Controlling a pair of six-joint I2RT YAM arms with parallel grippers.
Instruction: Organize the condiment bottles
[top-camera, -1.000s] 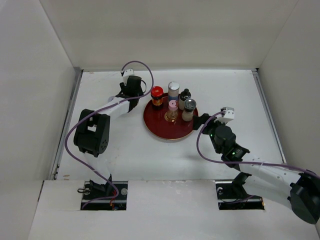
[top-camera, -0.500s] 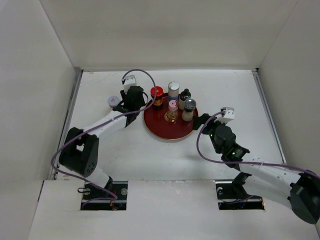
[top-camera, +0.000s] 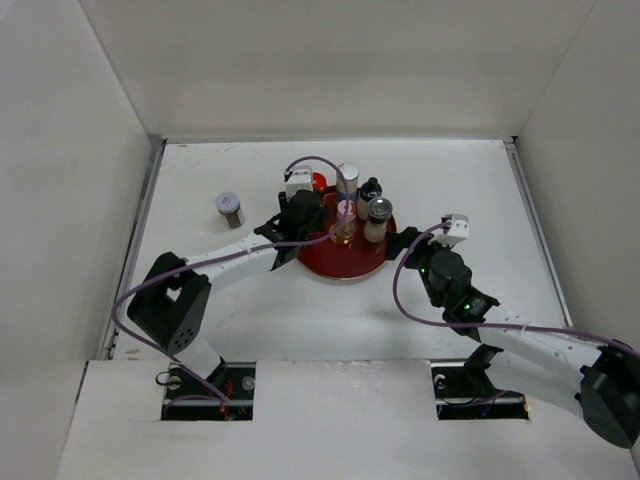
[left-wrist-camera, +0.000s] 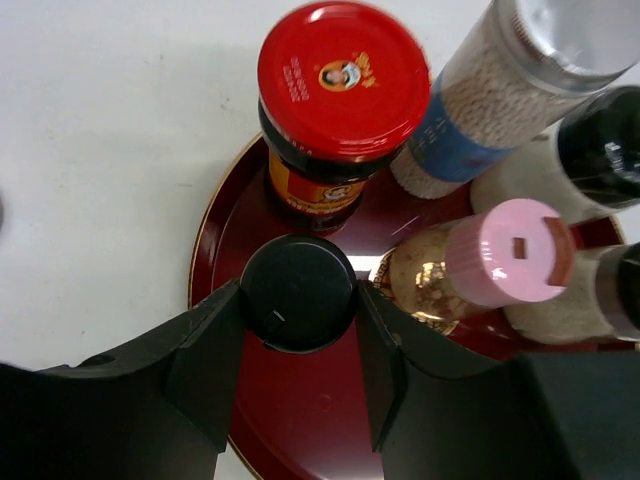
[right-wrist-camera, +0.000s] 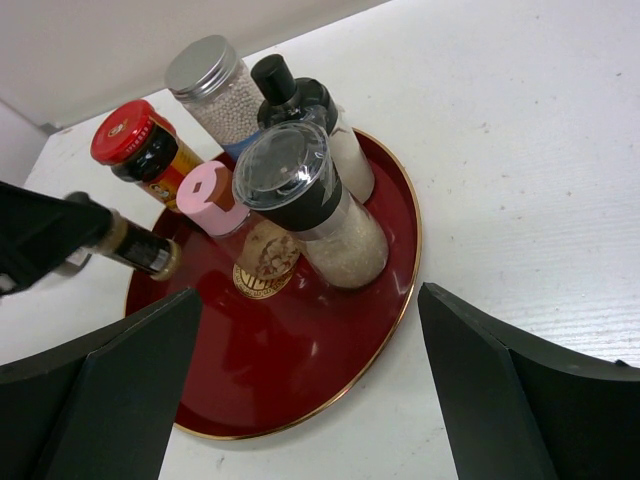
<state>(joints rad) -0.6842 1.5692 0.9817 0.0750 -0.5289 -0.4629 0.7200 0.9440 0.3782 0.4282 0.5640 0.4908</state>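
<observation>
Left wrist view: my left gripper (left-wrist-camera: 300, 322) is squeezed tight on the black cap of the thin dark bottle (left-wrist-camera: 298, 285), with one finger on each side of it. The bottle is over the left part of the round red tray (left-wrist-camera: 300, 420). I cannot tell if its bottom touches the tray. Just past it stands the jar with the red lid (left-wrist-camera: 343, 80). Next to that jar is the tall jar with the blue band (left-wrist-camera: 470, 120), which has a shiny silver lid. The bottle with the pink cap (left-wrist-camera: 515, 250) is just beside one of my fingers. In the top view these all stand close together on the back part of the tray. A bottle with a black top (top-camera: 371, 188) and a shaker with a clear top (top-camera: 380, 212) stand there too. One small shaker with a grey cap (top-camera: 229, 208) stands alone on the white table (top-camera: 450, 180), well apart from the tray, out to its left. My right gripper (top-camera: 404, 241) is open very wide and holds nothing. It hangs well above the table, just beside the right rim of the tray, and its fingers point at the bottles. In the right wrist view the thin dark bottle sticks out of my left gripper at a slant, and its lower end is over the tray's left side.
</observation>
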